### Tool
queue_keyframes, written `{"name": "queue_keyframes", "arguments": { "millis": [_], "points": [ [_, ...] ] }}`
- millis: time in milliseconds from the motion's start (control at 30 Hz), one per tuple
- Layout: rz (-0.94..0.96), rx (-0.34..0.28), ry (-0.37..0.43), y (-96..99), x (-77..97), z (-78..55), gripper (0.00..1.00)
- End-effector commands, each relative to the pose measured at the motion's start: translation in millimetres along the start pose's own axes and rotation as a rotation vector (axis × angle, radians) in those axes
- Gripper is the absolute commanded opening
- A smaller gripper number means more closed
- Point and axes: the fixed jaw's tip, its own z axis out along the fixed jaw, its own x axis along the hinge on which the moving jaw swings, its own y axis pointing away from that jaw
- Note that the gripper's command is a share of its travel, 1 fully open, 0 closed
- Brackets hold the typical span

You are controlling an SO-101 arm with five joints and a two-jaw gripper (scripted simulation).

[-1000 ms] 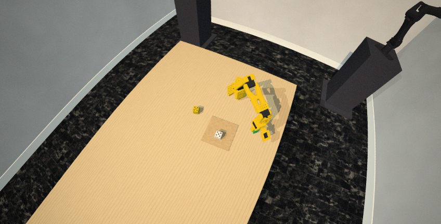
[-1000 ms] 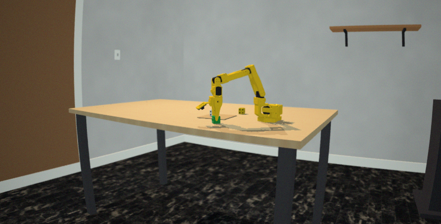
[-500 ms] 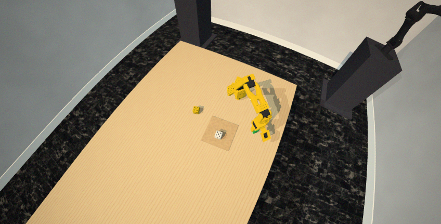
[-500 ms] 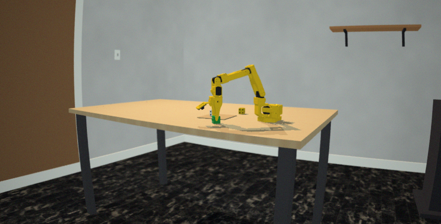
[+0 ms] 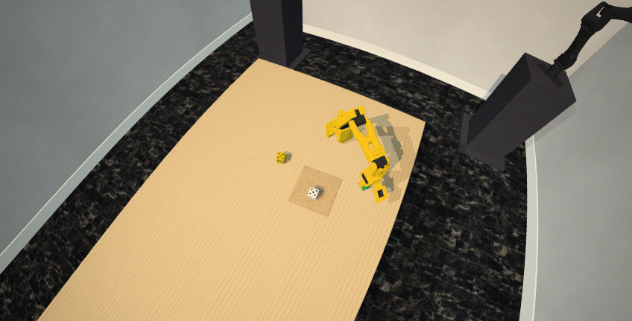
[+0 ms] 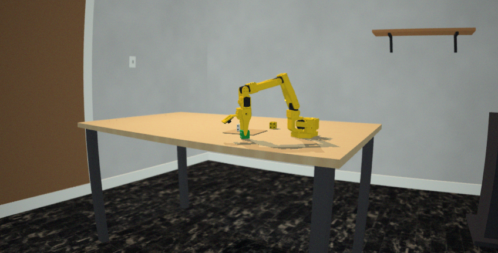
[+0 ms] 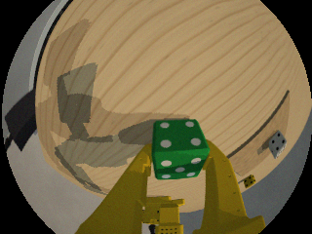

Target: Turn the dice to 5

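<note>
The green die [image 5: 364, 188] [image 6: 241, 136] [image 7: 179, 135] is off the mat, at or just above the table. My gripper [image 6: 245, 133] [image 7: 178, 152] is shut on it, pointing down. In the wrist view the die's larger visible face is the 4 and the narrower one towards the jaws is the 5. The white die [image 5: 313, 193] [image 6: 238, 127] [image 7: 277, 144] lies flat on the mat [image 5: 294, 199] [image 6: 256, 131] [image 7: 253, 148] with 5 on top. The yellow die [image 5: 281, 157] [image 6: 272, 125] [image 7: 250, 181] lies on the table, off the mat, with what looks like 5 on top. The green die's underside is hidden.
The wooden table [image 5: 199, 229] [image 6: 140, 130] carries the arm's base near one end. The table's long edge runs close beside the gripper, on the side away from the mat. Two dark pedestals [image 5: 270, 21] [image 5: 510, 109] stand beyond the table.
</note>
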Motion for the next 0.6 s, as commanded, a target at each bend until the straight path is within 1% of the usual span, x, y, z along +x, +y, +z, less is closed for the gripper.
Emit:
{"name": "queue_keyframes", "arguments": {
  "millis": [0, 67, 133, 367, 467, 567],
  "points": [
    [-0.002, -0.003, -0.053, 0.0, -7.3, -20.0, 0.00],
    [-0.002, -0.003, -0.053, 0.5, -7.0, -26.2, 0.00],
    [-0.002, -0.003, -0.053, 0.5, -7.0, -26.2, 0.00],
    [-0.002, -0.004, -0.053, 1.8, -4.8, -45.2, 0.00],
    [-0.002, -0.004, -0.053, 2.1, -3.9, -49.5, 0.00],
    [-0.002, -0.004, -0.053, 2.2, -3.5, -51.2, 0.00]
  ]
}}
